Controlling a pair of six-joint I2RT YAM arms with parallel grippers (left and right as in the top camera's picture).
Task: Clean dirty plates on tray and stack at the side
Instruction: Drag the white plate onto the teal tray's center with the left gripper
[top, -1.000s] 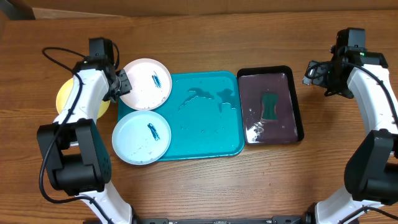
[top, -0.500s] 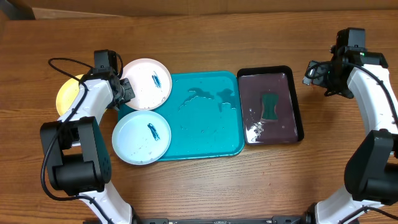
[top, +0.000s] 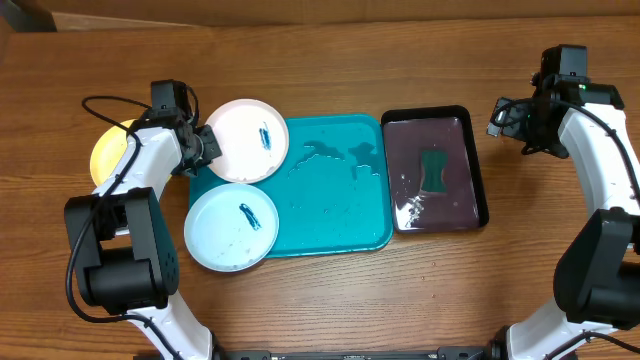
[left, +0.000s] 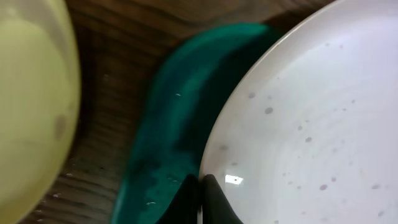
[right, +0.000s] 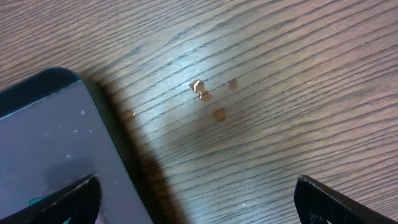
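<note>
The white plate (top: 247, 140), with a dark blue smear, lies over the far left corner of the turquoise tray (top: 340, 200). My left gripper (top: 205, 143) is shut on its left rim; in the left wrist view the jaws (left: 200, 185) pinch the white plate's edge (left: 298, 124) above the tray (left: 168, 124). The pale blue plate (top: 232, 226), also smeared, overlaps the tray's near left corner. The yellow-green plate (top: 108, 152) sits on the table to the left, partly hidden by my left arm, and shows in the left wrist view (left: 31, 106). My right gripper (top: 508, 117) is open and empty.
A black tray with a purple inside (top: 478, 170) holds a green sponge (top: 433, 170) right of the turquoise tray; its corner shows in the right wrist view (right: 50, 124). Water drops lie on the turquoise tray. Small water drops lie on the wood under the right gripper (right: 198, 193).
My left gripper has carried the white plate to the right, further over the tray's far left corner. The pale blue plate shifted slightly right. The right arm has not moved.
</note>
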